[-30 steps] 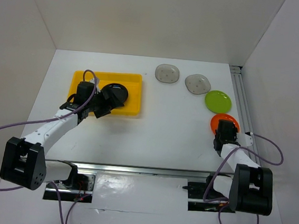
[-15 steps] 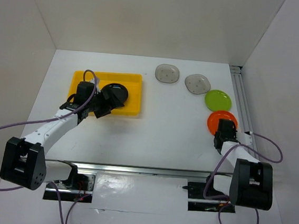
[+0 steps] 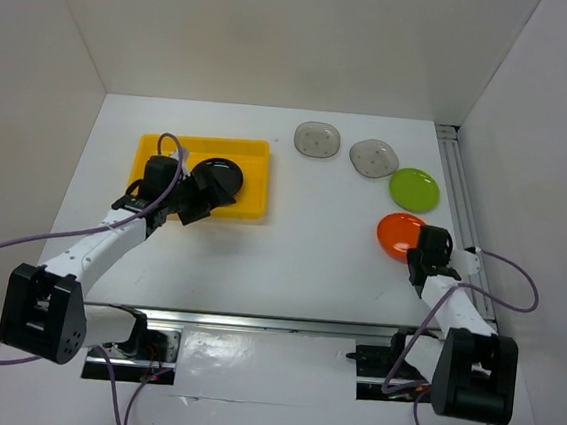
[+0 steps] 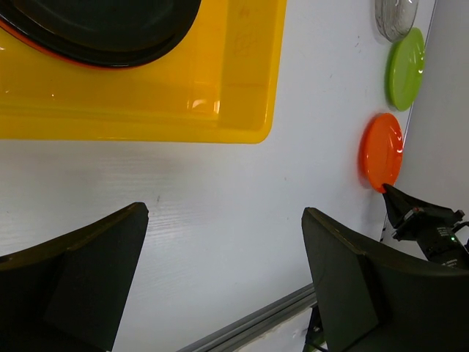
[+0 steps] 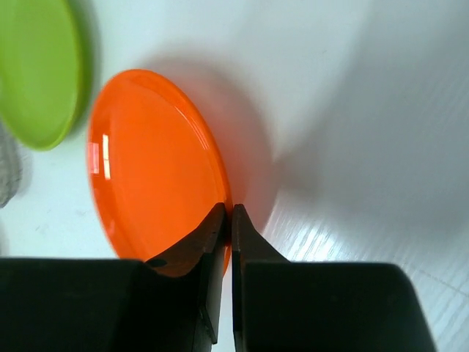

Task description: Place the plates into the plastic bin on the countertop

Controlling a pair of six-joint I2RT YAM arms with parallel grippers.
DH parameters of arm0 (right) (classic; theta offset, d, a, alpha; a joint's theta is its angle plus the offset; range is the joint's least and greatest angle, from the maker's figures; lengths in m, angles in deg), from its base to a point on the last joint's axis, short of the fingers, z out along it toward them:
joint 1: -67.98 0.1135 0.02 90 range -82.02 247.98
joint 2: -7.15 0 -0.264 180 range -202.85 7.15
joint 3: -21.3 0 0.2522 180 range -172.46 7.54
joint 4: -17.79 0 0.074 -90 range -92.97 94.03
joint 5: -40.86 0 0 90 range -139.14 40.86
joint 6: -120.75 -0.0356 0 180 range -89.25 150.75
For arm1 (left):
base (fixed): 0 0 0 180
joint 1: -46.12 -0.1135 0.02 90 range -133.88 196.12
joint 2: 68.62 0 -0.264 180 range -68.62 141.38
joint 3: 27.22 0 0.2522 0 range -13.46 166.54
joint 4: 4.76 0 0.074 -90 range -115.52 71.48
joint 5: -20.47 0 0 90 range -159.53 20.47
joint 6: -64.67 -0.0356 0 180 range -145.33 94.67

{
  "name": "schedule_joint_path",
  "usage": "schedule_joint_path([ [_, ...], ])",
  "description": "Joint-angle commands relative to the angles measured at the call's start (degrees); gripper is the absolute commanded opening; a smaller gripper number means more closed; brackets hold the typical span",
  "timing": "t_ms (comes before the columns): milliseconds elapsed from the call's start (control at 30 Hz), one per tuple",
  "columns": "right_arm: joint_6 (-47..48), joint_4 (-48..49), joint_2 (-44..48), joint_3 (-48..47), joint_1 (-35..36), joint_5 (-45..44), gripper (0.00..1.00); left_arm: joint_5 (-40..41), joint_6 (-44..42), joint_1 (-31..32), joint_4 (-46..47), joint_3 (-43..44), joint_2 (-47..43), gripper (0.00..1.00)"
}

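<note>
The yellow plastic bin (image 3: 247, 207) sits at the back left of the white countertop (image 3: 310, 245) and holds a stack topped by a black plate (image 3: 218, 179); in the left wrist view the black plate (image 4: 102, 29) has an orange-red rim under it. My left gripper (image 3: 201, 207) is open and empty over the bin's (image 4: 146, 110) near edge. My right gripper (image 3: 422, 256) is shut on the rim of an orange-red plate (image 3: 402, 235), tilted up off the countertop (image 5: 154, 169). A lime green plate (image 3: 413, 190) and two grey plates (image 3: 317, 139) (image 3: 373, 159) lie behind it.
White walls enclose the countertop. A metal rail (image 3: 462, 205) runs along the right edge and another along the near edge (image 3: 253, 320). Purple cables loop beside both arm bases.
My right gripper has tipped the orange-red plate and nudged it slightly left. The left arm has not moved.
</note>
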Motion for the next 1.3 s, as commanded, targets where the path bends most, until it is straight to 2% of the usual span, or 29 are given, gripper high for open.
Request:
schedule_joint_path([
  [0,3.02,-6.24,5.31,-2.12,-0.22,3.48,0.0,-1.24,-2.21,-0.3,1.13,0.56,-2.03,1.0],
  [167,9.25,-7.57,13.39,-3.27,1.09,10.24,0.0,-5.63,-4.05,3.29,5.25,1.6,-0.55,1.0],
  [267,16.45,-3.19,15.43,-3.79,1.1,20.07,0.0,-11.42,-4.58,5.84,10.26,2.13,2.61,1.0],
  [300,18.21,-0.82,16.04,-3.1,1.1,27.23,0.0,-12.48,-4.58,6.81,11.57,2.83,3.58,1.0],
  [333,20.92,2.94,16.05,-2.48,1.1,30.18,0.0,-13.27,-4.58,7.77,12.98,3.45,4.64,1.0],
  [467,24.45,8.77,16.57,-1.08,2.24,39.41,0.0,-11.09,-4.58,13.92,14.74,7.49,9.65,1.0],
  [600,26.66,15.36,15.09,-0.45,5.04,49.95,0.0,-9.59,-3.27,17.0,16.33,10.39,14.39,0.99],
  [767,27.8,19.5,13.33,-0.72,9.09,53.58,0.0,-8.36,-2.65,19.03,19.06,11.45,19.49,0.94],
  [1033,27.81,22.76,9.64,-1.33,14.98,51.39,0.0,-7.13,-0.89,20.09,21.34,12.07,22.14,0.84],
  [1067,27.2,24.24,9.63,-1.33,14.98,51.39,0.0,-7.13,-0.89,20.09,21.34,12.07,22.14,0.81],
  [1133,26.58,25.91,8.93,-1.33,15.51,52.0,0.0,-7.13,-0.37,20.09,21.34,12.6,22.66,0.6],
  [1167,25.79,27.05,8.23,-1.33,15.51,52.0,0.0,-7.13,-0.37,20.09,21.34,12.6,23.19,0.4],
  [1200,25.0,27.85,8.22,-1.33,15.51,52.0,0.0,-6.6,-0.37,20.09,21.34,13.29,23.19,0.09],
  [1233,24.99,28.46,7.53,-1.33,15.51,52.0,0.03,-6.6,-0.37,20.09,19.69,13.3,23.71,0.0],
  [1267,24.21,29.08,6.74,-1.33,15.51,52.0,0.12,-5.9,-0.37,20.09,18.98,14.08,23.72,0.0],
])
